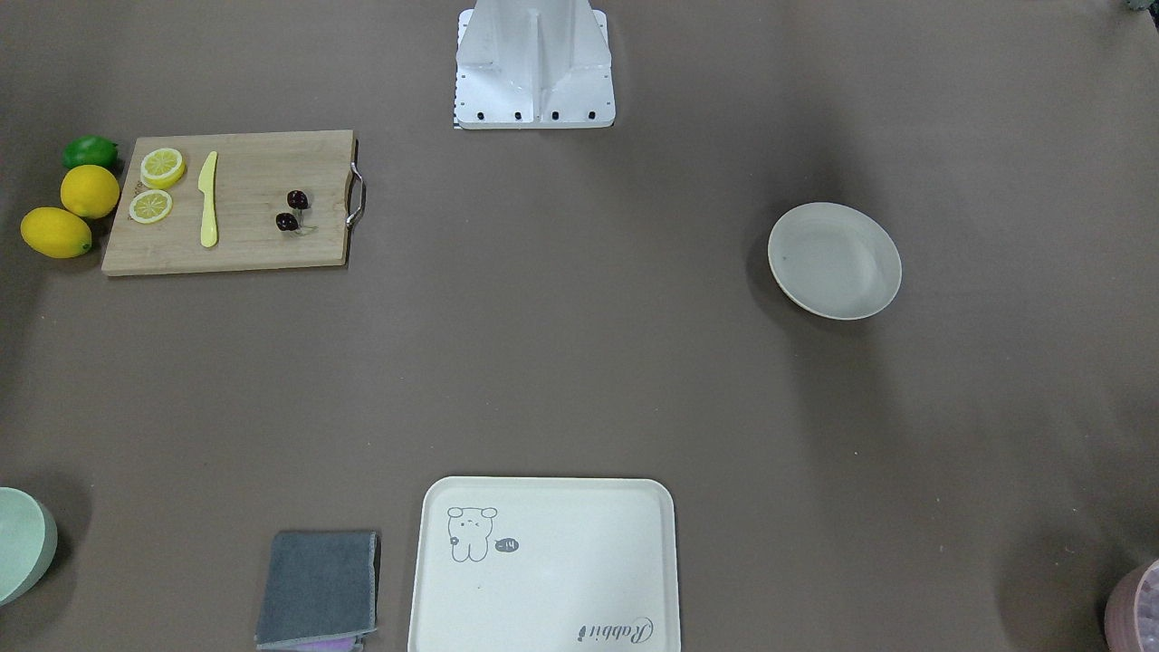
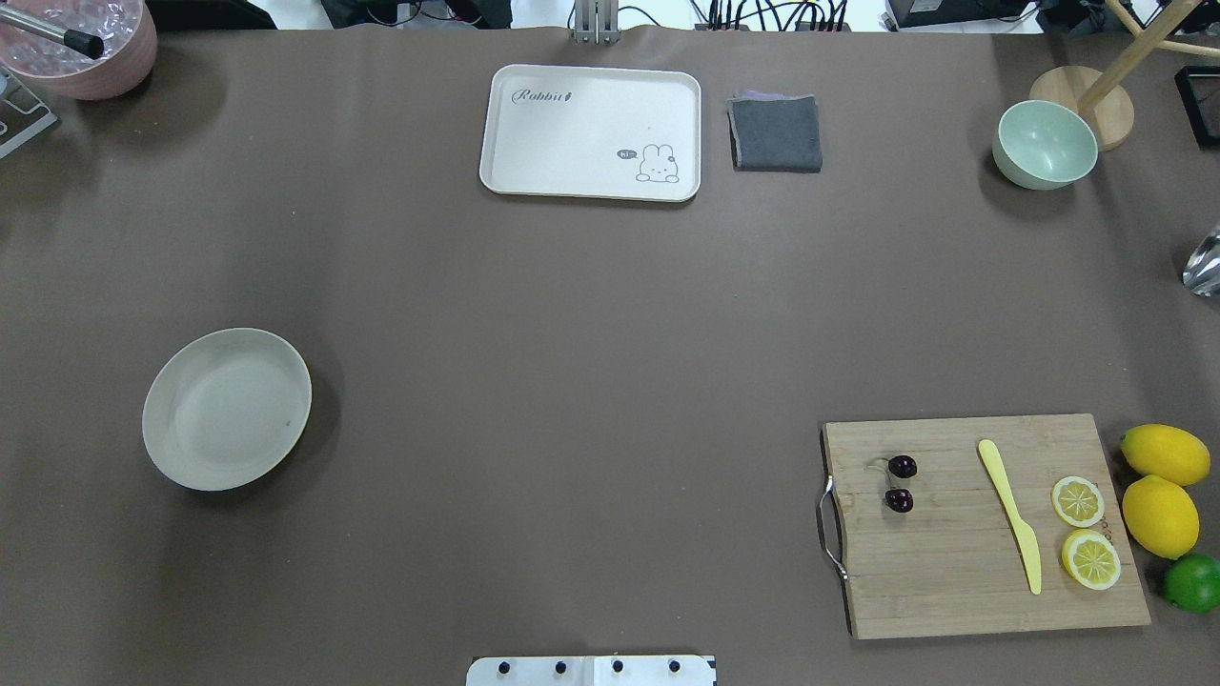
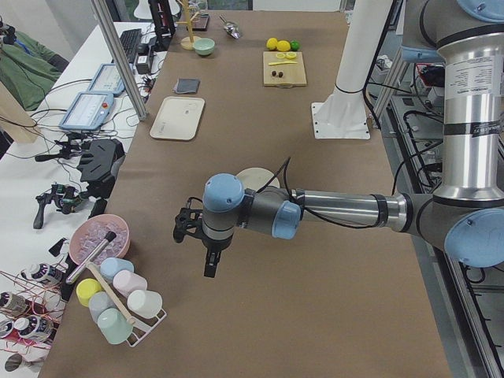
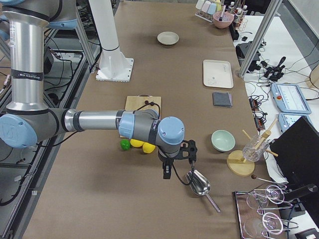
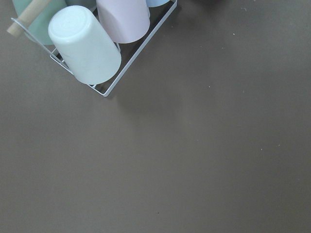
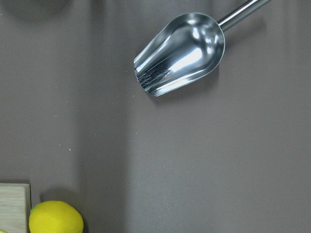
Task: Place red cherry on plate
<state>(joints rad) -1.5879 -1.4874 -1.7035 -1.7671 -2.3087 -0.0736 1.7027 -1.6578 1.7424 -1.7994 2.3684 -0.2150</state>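
The red cherry (image 1: 292, 210) (image 2: 899, 483), a dark maroon pair joined by thin stems, lies on the wooden cutting board (image 2: 953, 581) near its metal handle. The cream-white round plate (image 1: 834, 261) (image 2: 227, 410) sits bare on the opposite side of the table. Neither gripper appears in the overhead or front views. In the left side view my left gripper (image 3: 211, 264) hangs above the table close to the plate (image 3: 256, 175). My right gripper (image 4: 167, 171) hovers past the lemons, beside a metal scoop. I cannot tell whether either one is open or shut.
On the board lie a yellow knife (image 2: 1010, 514) and two lemon slices (image 2: 1085, 529), with two lemons (image 2: 1161, 486) and a lime (image 2: 1193, 582) beside it. A cream tray (image 2: 591, 114), grey cloth (image 2: 775, 133), green bowl (image 2: 1045, 144), scoop (image 6: 182, 52) and cup rack (image 5: 87, 43) stand around.
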